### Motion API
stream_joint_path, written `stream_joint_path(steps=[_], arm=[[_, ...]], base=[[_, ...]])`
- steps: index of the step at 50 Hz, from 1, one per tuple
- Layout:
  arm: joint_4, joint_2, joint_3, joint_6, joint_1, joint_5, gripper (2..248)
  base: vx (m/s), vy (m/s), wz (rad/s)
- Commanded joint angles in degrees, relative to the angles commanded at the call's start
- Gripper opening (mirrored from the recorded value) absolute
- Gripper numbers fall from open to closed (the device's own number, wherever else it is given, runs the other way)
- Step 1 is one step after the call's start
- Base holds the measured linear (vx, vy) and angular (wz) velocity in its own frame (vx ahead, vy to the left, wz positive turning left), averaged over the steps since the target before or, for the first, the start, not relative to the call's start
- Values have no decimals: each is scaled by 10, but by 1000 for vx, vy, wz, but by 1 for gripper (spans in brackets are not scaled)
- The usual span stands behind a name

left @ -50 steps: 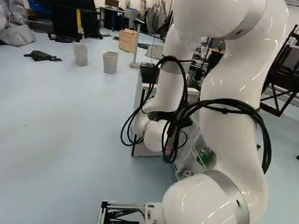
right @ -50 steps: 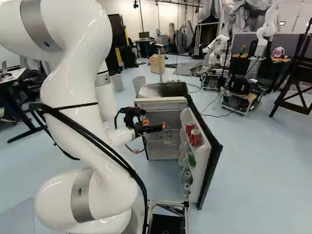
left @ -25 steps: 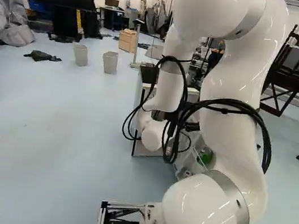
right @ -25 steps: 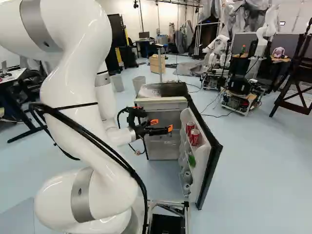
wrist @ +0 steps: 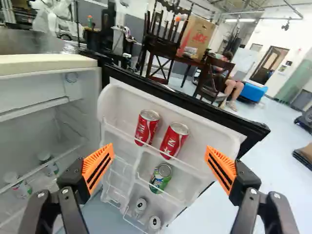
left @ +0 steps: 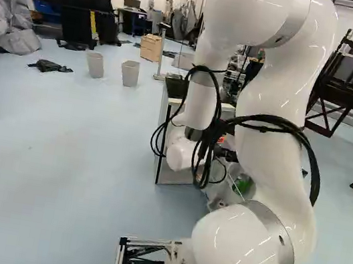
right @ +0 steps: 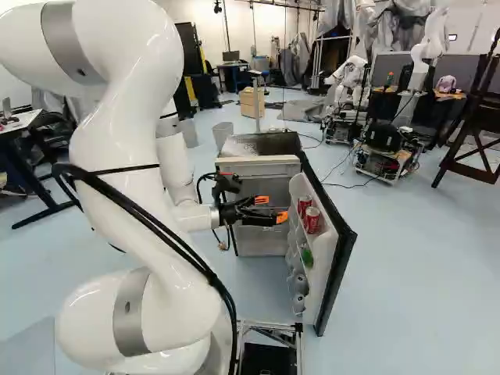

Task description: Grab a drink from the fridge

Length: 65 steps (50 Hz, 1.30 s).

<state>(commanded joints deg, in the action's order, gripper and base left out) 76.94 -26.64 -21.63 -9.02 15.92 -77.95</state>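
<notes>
Red cans (wrist: 173, 140) stand upright, side by side, high inside the open fridge door (wrist: 214, 138), ahead of the hand (wrist: 160, 151), whose fingers spread wide, holding nothing.

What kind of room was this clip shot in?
Probably a robotics lab or workshop: another robot arm stands across the room, a wheeled base with exposed electronics sits on the floor, and an open fridge stands before this arm.
</notes>
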Motion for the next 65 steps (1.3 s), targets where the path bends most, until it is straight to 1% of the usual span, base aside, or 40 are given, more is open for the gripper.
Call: stream_joint_path(steps=[10, 35, 65], arm=[[6, -10, -21, 0, -15, 3, 247], [6, -36, -75, 0, -56, 3, 247], [6, -53, -108, 0, -106, 5, 247]], base=[[0, 0, 0], [0, 0, 0], [0, 0, 0]])
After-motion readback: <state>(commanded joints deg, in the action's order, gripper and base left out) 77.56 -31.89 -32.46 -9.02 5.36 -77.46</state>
